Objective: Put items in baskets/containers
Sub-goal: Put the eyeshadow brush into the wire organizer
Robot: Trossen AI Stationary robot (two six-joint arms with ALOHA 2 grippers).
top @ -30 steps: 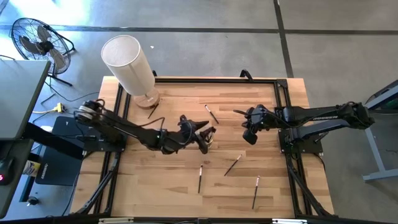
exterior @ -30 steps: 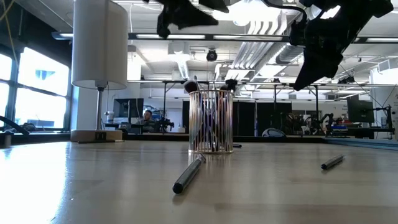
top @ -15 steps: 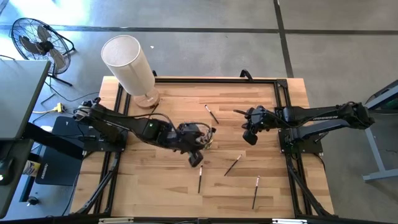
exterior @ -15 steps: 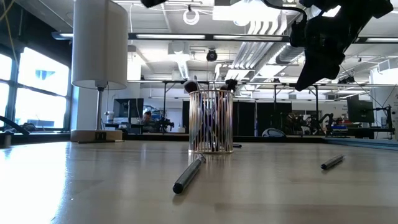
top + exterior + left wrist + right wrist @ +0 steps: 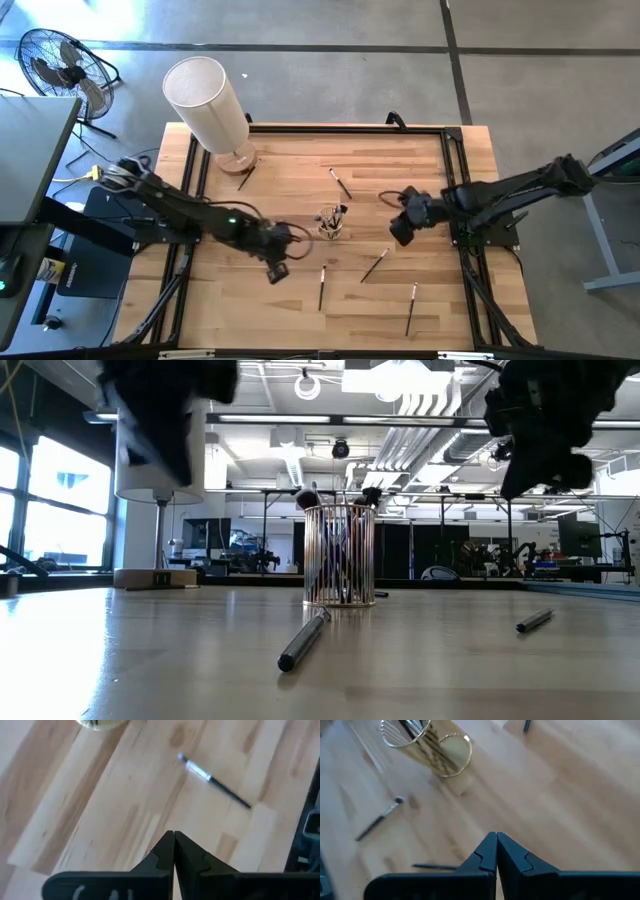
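The gold wire cup [image 5: 330, 222] stands upright at the table's middle with several brushes in it, their tips above its rim [image 5: 340, 500]. More thin dark brushes lie flat on the wood: one [image 5: 340, 183] beyond the cup and three [image 5: 321, 287] [image 5: 374, 265] [image 5: 411, 308] nearer the front. My left gripper [image 5: 277, 270] is shut and empty, left of the cup and nearer the front; its wrist view shows a brush [image 5: 215, 780]. My right gripper [image 5: 398, 232] is shut and empty, right of the cup [image 5: 432, 745].
A big white cylinder lamp [image 5: 208, 105] stands at the far left corner, with a brush [image 5: 245, 178] by its base. A black frame [image 5: 450, 150] runs round the table. Bare wood lies at the near left. A floor fan [image 5: 60, 65] stands beyond the table.
My left gripper has drawn away from above the cup, going toward the table's near edge and left, and has shut. My right gripper has shifted a little toward the near edge. The cup and the brushes lying on the table have stayed in place.
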